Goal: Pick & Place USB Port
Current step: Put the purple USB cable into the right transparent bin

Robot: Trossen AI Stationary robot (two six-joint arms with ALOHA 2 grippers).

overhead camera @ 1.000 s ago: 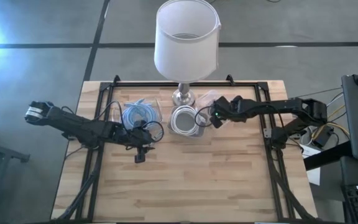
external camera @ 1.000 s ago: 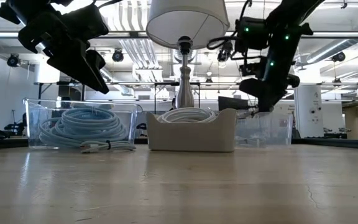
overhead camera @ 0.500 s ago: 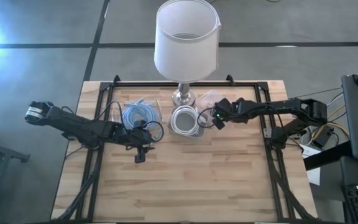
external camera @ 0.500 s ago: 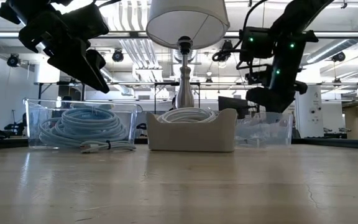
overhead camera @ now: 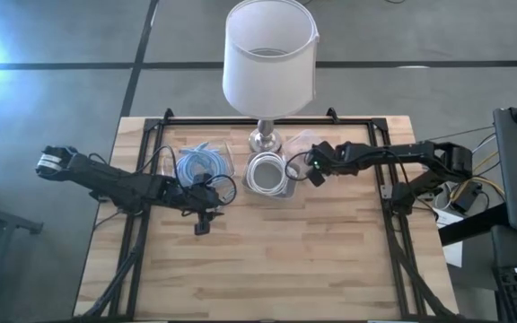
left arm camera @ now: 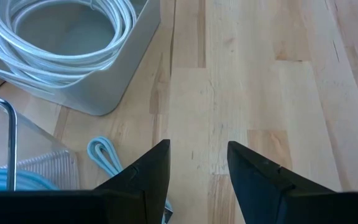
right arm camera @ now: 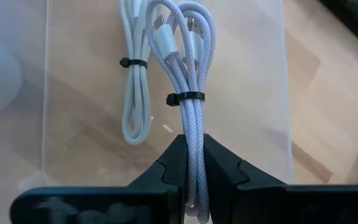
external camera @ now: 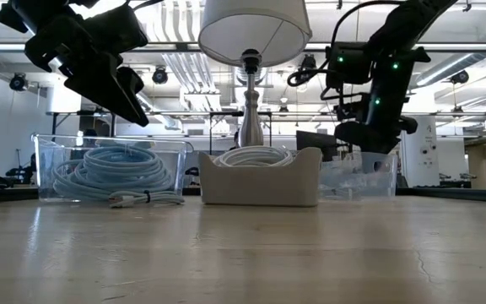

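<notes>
My right gripper (right arm camera: 193, 146) is shut on a lavender braided USB cable bundle (right arm camera: 180, 68) tied with a black band. It is above the clear tray (overhead camera: 302, 142) at the far right of the bins, and it also shows in the low view (external camera: 365, 142). A second, white cable bundle (right arm camera: 135, 93) lies flat on the tray's floor. My left gripper (left arm camera: 197, 149) is open and empty. It hangs above the bare wood near the clear bin of blue cable (overhead camera: 203, 166). My right gripper pinches the lavender bundle between its two fingers at the looped end (right arm camera: 194, 165), below the black band. The fingers lie along the bundle. The bundle reaches forward from the fingers over the tray, plug ends (right arm camera: 166, 31) farthest away. I cannot tell whether those ends touch the tray.
A grey bin with a coiled white cable (overhead camera: 266, 173) stands between the blue-cable bin and the clear tray. A lamp (overhead camera: 270, 54) stands behind them. A light blue cable loop (left arm camera: 104, 155) lies on the wood by the blue-cable bin. Bare wood lies toward the table's near edge (overhead camera: 276, 269).
My right gripper has come down over the clear tray, shut on the lavender cable bundle, and has tipped a little. My left arm has kept still.
</notes>
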